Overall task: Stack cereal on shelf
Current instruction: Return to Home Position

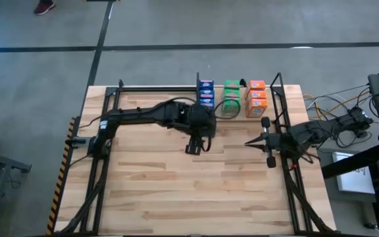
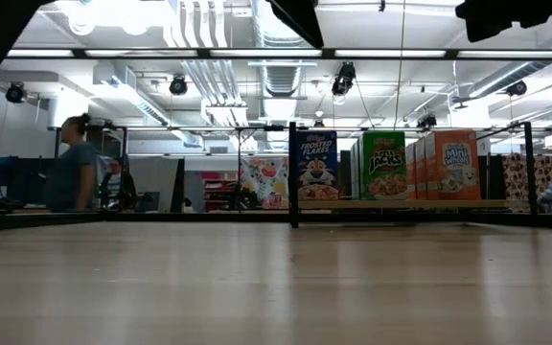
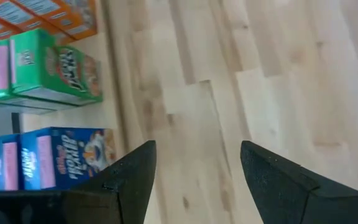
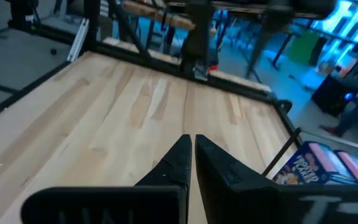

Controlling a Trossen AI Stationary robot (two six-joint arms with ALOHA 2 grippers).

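The shelf (image 1: 151, 88) runs along the table's far edge, with a black upright divider (image 2: 293, 172). Right of the divider, cereal boxes stand on its board in three groups: blue (image 1: 206, 94), green (image 1: 232, 97) and orange (image 1: 256, 97). The low view shows their fronts: blue (image 2: 317, 165), green (image 2: 383, 165), orange (image 2: 453, 165). My left gripper (image 1: 196, 146) hangs over the table's middle, just in front of the blue boxes (image 3: 55, 158), open with nothing between its fingers (image 3: 197, 171). My right gripper (image 1: 250, 141) waits near the table's right side, shut and empty (image 4: 192, 163).
Bare wooden tabletop (image 1: 189, 191) stretches from the shelf to the near edge. Black frame rails (image 1: 288, 178) run along both sides. Cables and equipment (image 1: 347, 112) lie beyond the right edge. A person (image 2: 70, 177) stands in the room behind the table.
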